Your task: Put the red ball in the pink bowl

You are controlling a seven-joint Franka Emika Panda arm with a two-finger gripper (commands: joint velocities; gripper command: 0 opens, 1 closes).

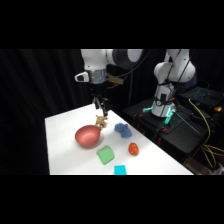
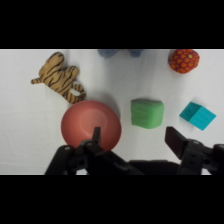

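Red ball (image 2: 183,60) lies on the white table (image 2: 20,125), well apart from the gripper (image 2: 135,142) and not touched by it. In the wrist view it sits far beyond the gripper's right finger, near the top edge of the picture. The pink bowl (image 2: 91,124) is much closer: it lies just under the left finger, and it is empty, with its open side up, so it can receive the ball from above.

The gripper's two fingers stand wide apart and hold nothing (this is clear in the wrist view, where bare table and a green block (image 2: 147,113) show between them). In the side view the gripper (image 1: 101,111) hangs over the far rim of the bowl (image 1: 88,136), while the ball (image 1: 133,148) rests to the other side, past a blue lumpy object (image 1: 123,130).

Other things lie around the gripper: a toy tiger (image 2: 59,78) beyond the bowl, a teal cube (image 2: 198,115) beyond the right finger, between it and the ball. I judge that the pick is not yet begun. The arm must first travel to the ball, and the cube and green block near this path could be pushed by mistake.
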